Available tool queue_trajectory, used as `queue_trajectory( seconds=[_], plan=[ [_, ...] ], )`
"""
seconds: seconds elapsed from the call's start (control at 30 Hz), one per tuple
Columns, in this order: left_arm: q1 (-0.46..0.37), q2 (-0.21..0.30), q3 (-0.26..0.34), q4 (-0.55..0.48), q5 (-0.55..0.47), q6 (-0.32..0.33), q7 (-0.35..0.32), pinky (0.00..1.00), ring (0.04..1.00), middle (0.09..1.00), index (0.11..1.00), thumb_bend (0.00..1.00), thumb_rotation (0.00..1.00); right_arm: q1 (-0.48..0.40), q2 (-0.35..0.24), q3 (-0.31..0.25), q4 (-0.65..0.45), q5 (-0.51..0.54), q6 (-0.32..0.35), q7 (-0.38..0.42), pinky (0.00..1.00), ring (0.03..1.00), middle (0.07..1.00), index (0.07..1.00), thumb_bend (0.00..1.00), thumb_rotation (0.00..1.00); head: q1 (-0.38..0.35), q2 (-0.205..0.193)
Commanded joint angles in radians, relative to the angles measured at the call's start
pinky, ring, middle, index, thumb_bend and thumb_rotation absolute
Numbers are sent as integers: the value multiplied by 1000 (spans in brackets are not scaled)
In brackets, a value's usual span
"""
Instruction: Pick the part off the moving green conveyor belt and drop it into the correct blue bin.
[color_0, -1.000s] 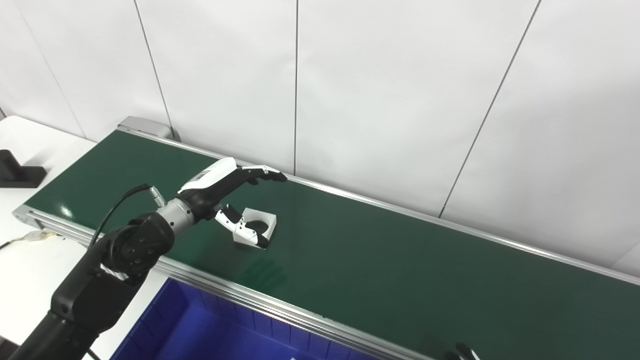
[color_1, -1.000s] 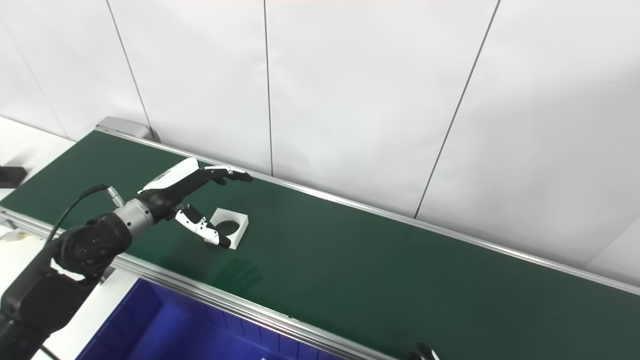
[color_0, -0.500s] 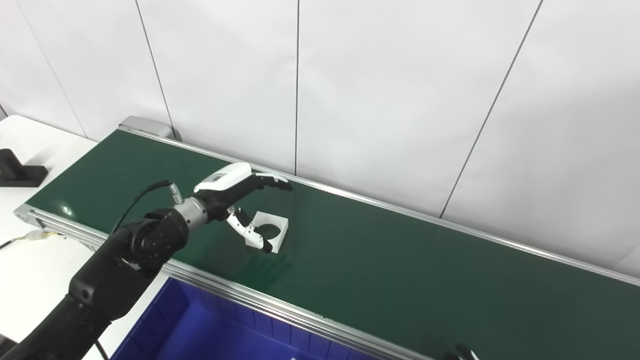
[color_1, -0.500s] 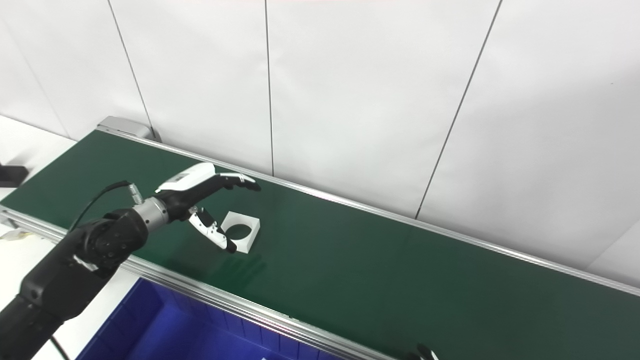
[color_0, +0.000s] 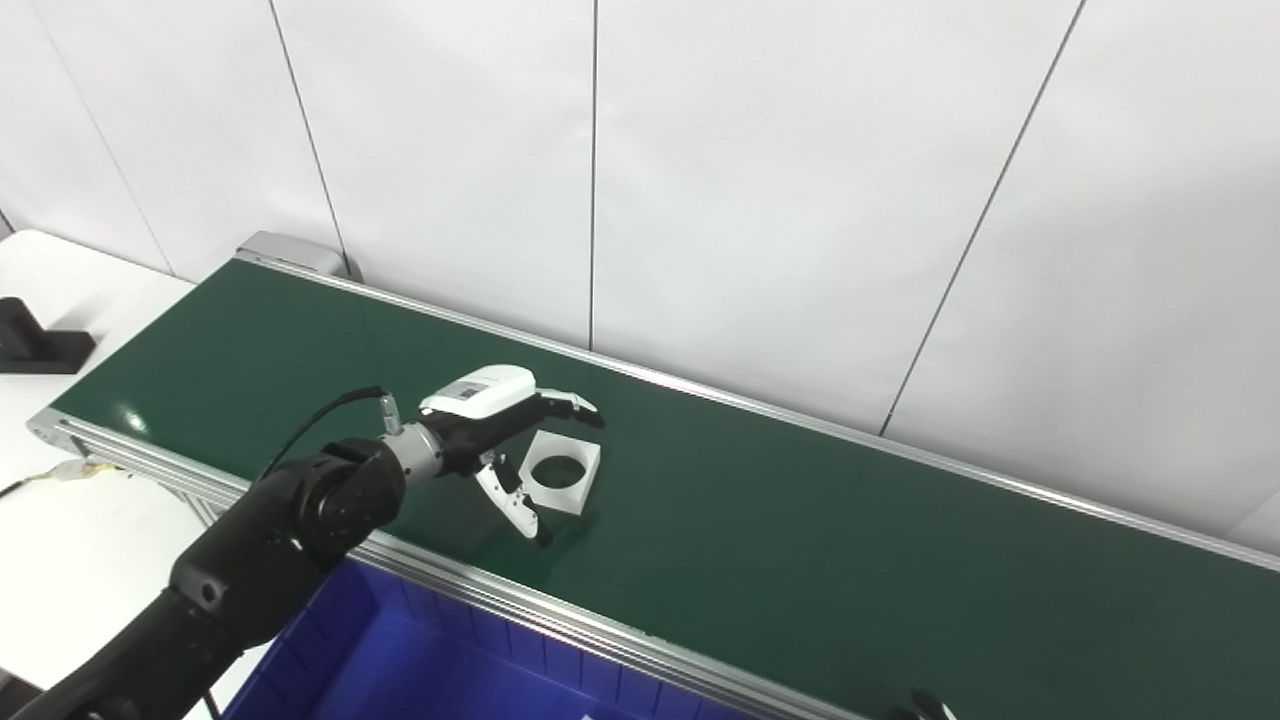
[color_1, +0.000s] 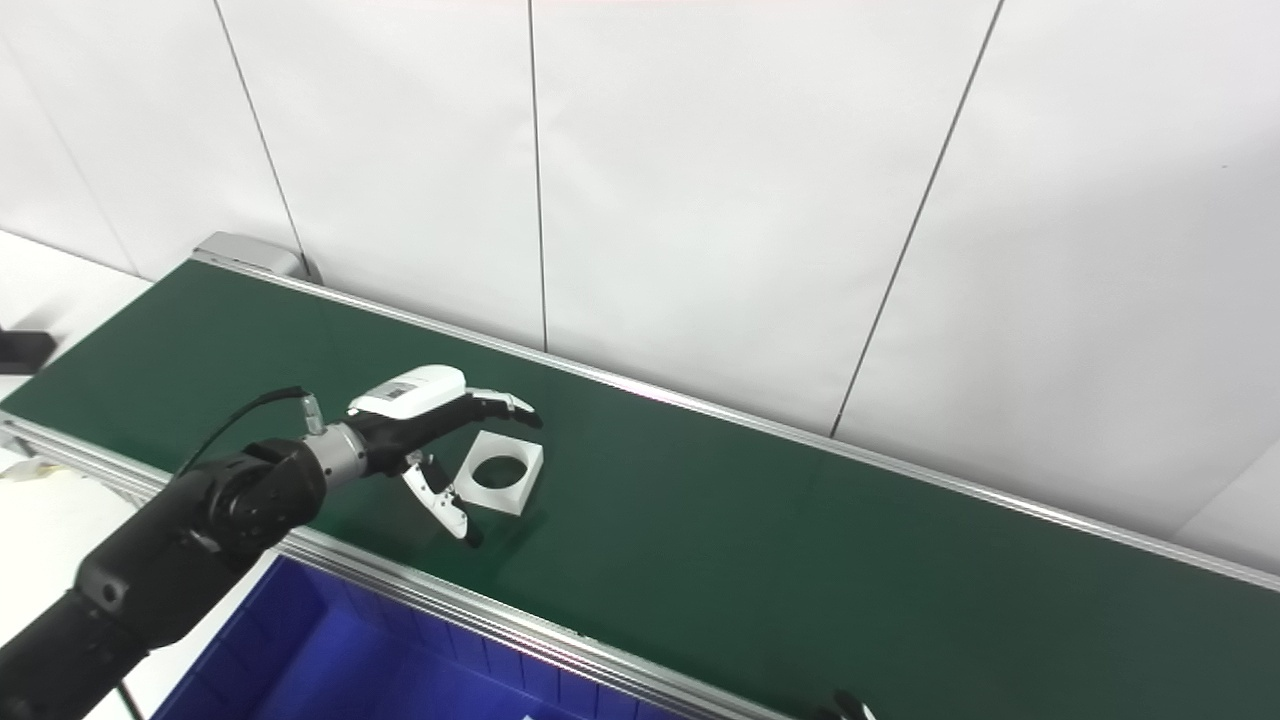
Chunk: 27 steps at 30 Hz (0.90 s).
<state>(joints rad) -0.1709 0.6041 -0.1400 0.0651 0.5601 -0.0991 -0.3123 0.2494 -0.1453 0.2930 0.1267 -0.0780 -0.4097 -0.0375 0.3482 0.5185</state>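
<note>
The left robot hand (color_0: 497, 425) is spread open and holds nothing; the part (color_0: 562, 471) lies on the belt (color_0: 800, 540) between its fingers (color_0: 572, 405) and thumb.

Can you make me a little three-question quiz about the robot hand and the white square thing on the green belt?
1. True or false: the left robot hand is already holding the white square part up in the air.
2. What shape is the hole through the part? A) round B) star C) triangle
3. Fill in: the blue bin sits at the ______ side of the green conveyor belt, nearest the robot.

Key
1. False. The part lies flat on the belt, and the hand is open, fingers above it and thumb on its near side.
2. A.
3. Near (front) side, below the belt's metal rail.
</note>
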Motion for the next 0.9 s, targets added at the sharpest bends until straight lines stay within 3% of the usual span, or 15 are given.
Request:
queue_trajectory(
  seconds=[0.0,0.33,0.63,0.87],
  plan=[
    [-42,8,3,-4,11,-27,40,751,833,845,819,890,218,-4,5,-3,-34,4,-60,6,681,768,819,886,652,1000,0,0],
    [-90,-16,-35,100,38,-71,76,771,833,847,821,888,231,-4,8,0,-30,6,-60,7,672,762,816,882,651,992,-10,-1],
    [-124,-45,-57,136,68,-50,90,766,833,842,808,900,189,0,14,6,-38,-5,-60,5,668,761,815,879,649,990,-20,-1],
    [-137,-84,-66,154,97,13,98,785,847,847,809,894,185,2,17,8,-39,-1,-60,7,665,762,817,878,633,980,-25,0]
  ],
)
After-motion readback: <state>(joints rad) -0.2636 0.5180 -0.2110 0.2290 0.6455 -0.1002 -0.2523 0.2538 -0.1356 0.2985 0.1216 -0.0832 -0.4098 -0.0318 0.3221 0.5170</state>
